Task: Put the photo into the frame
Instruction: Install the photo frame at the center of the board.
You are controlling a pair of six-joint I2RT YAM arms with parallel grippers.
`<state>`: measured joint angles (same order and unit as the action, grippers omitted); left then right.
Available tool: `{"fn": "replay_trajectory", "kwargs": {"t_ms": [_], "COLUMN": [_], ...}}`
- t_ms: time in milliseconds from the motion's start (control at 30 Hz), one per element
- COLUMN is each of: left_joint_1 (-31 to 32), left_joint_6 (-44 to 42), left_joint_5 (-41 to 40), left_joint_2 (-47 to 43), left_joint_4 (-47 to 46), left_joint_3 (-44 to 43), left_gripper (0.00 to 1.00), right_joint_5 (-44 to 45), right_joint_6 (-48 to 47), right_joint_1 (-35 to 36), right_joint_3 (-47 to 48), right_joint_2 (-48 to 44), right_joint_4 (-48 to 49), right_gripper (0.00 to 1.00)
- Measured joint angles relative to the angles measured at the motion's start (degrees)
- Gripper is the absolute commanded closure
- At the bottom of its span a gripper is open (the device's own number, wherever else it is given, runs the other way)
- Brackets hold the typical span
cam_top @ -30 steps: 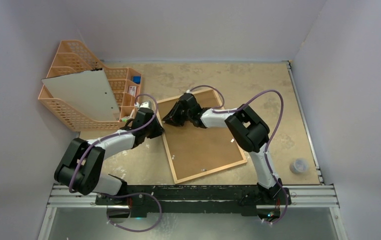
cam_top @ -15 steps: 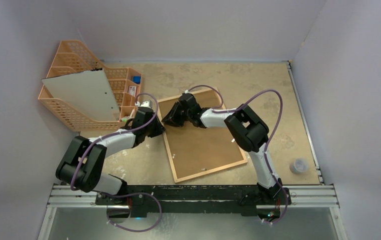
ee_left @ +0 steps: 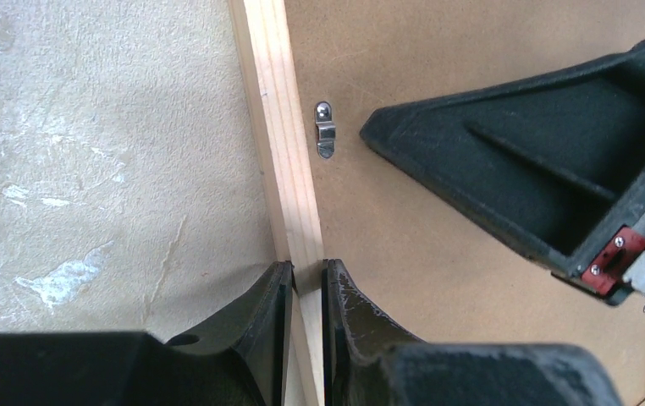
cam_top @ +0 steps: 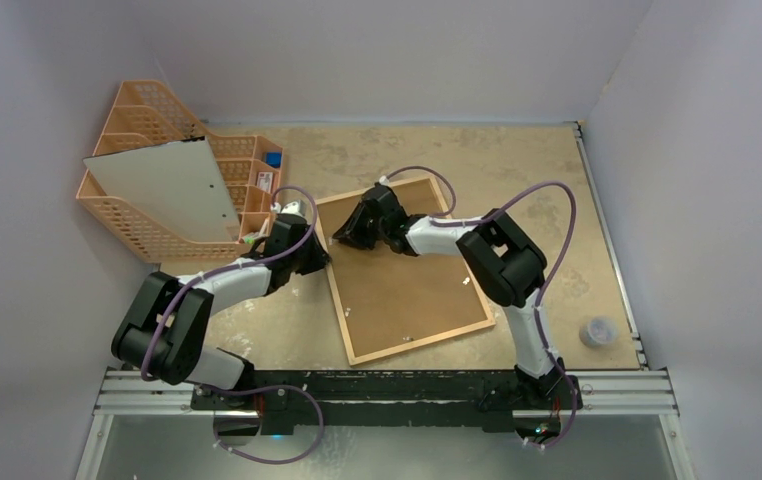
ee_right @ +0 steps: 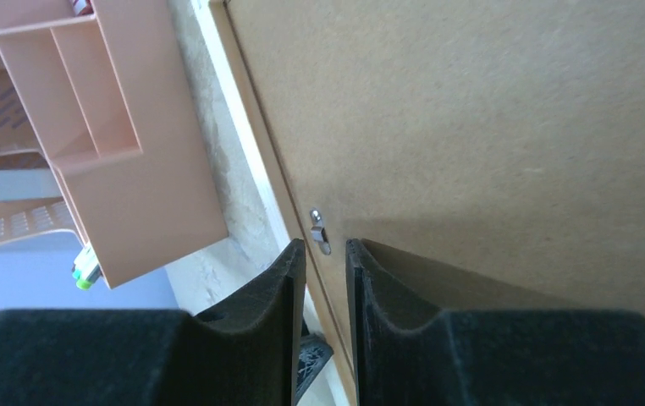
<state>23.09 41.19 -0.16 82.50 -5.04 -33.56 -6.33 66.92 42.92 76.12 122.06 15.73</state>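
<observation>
The frame (cam_top: 402,268) lies face down on the table, its brown hardboard back up, edged in light wood. My left gripper (cam_top: 311,256) is at its left edge; in the left wrist view it (ee_left: 306,275) is shut on the wood edging (ee_left: 278,127). A small metal clip (ee_left: 325,129) sits beside the edging. My right gripper (cam_top: 350,236) hovers over the back's upper left part. In the right wrist view it (ee_right: 326,262) has a narrow empty gap, its tips next to the clip (ee_right: 320,230). The photo is out of view.
An orange mesh organizer (cam_top: 132,225) stands at the back left with a pale grey sheet (cam_top: 162,185) leaning on it; its side shows in the right wrist view (ee_right: 133,152). A small cup (cam_top: 597,330) sits near the right front. Walls close in on three sides.
My right gripper has shifted slightly to the right over the frame's back. The left gripper and the frame have not moved.
</observation>
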Motion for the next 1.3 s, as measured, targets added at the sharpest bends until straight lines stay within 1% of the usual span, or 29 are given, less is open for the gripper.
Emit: {"fn": "replay_trajectory", "kwargs": {"t_ms": [200,600,933,1300], "left_joint_1": [0.0,-0.1,-0.1,-0.2], "left_joint_6": [-0.4,-1.6,-2.0,-4.5], "left_joint_5": [0.2,1.0,1.0,1.2], "left_joint_2": [0.0,0.0,0.0,0.0], "left_joint_4": [-0.1,-1.0,-1.2,-2.3], "left_joint_3": [0.0,0.3,0.3,0.7], "left_gripper": [0.94,0.95,0.97,0.98], "right_joint_5": [0.5,-5.0,-9.4,-11.0], "right_joint_6": [-1.2,-3.8,-3.7,-2.1], "right_joint_1": [-0.8,-0.9,-1.4,-1.8], "right_joint_3": [0.2,1.6,2.5,2.2], "right_joint_2": [0.2,2.4,4.2,4.9], "right_joint_4": [-0.1,2.6,4.4,6.9], "right_gripper": [0.74,0.74,0.74,0.75]}}
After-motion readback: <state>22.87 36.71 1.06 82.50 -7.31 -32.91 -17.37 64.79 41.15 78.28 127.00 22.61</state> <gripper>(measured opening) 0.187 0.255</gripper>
